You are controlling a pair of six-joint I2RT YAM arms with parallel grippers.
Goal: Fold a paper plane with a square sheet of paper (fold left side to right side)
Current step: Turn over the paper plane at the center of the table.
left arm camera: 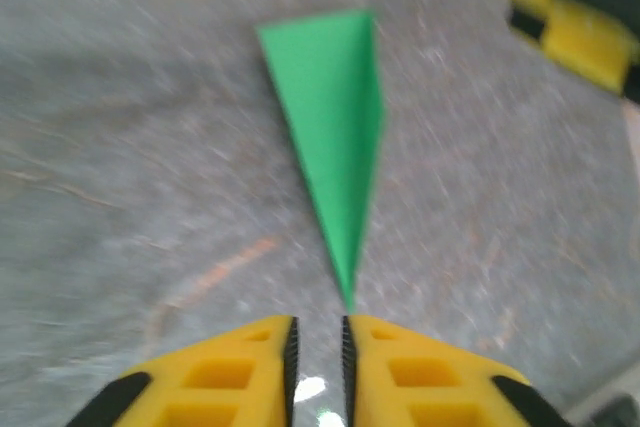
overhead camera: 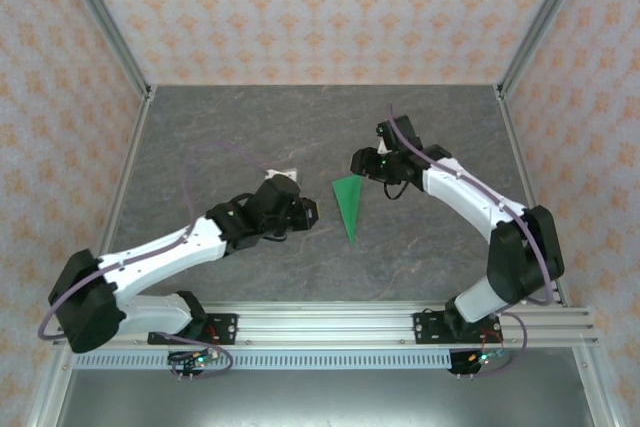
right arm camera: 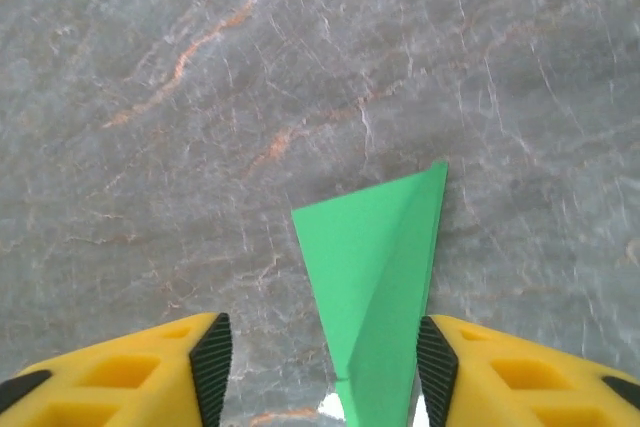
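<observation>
Centrally, the paper plane (overhead camera: 348, 202) is laid flat on the grey table (overhead camera: 220, 137). One end is hovered over, ungrasped, by the parted right gripper (right arm camera: 323, 359). Its tip is faced by the left gripper (left arm camera: 318, 347), narrowly parted and empty.

the right wrist view's edge crops the paper plane (right arm camera: 370, 287).

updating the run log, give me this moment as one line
paper plane: folded dart, lying on table | left gripper: slightly open, empty, plane's tip just ahead | right gripper: open, fingers above plane
</observation>
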